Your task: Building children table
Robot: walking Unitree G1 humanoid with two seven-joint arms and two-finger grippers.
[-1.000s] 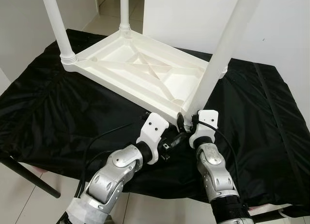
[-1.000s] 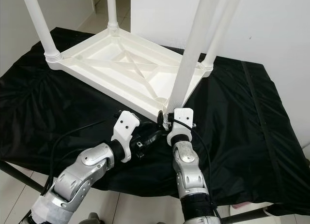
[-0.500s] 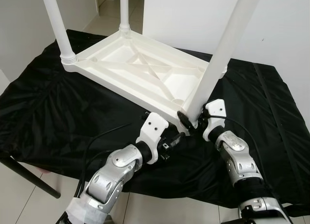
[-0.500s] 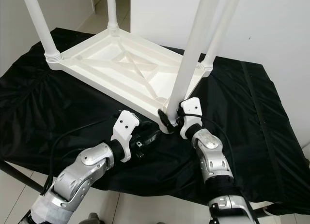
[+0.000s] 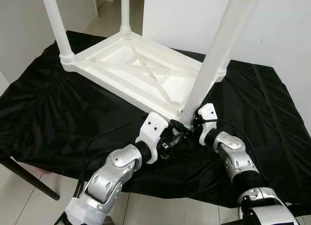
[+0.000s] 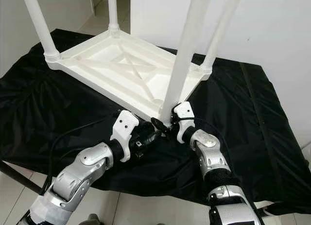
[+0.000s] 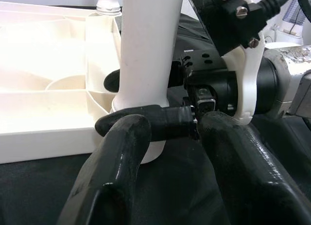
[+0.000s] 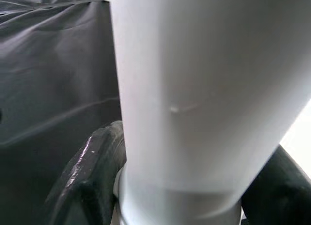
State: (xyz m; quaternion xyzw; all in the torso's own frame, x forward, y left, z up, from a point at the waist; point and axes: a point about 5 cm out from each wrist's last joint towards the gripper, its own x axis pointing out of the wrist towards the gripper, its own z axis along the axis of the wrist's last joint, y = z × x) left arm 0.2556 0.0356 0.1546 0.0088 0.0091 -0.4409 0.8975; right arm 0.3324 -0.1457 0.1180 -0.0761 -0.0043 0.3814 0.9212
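White table [image 5: 141,74] upside down, right hand [image 5: 187,124] gripping near leg [image 5: 214,60]

Setting: indoor room, probably a home. Evidence: plain white walls [image 5: 194,21]; pale tiled floor [image 5: 104,18] running through a doorway at the back; work surface draped in a loose black cloth [image 5: 58,113] on dark legs; white plastic children table [image 5: 141,74] lying upside down on it.
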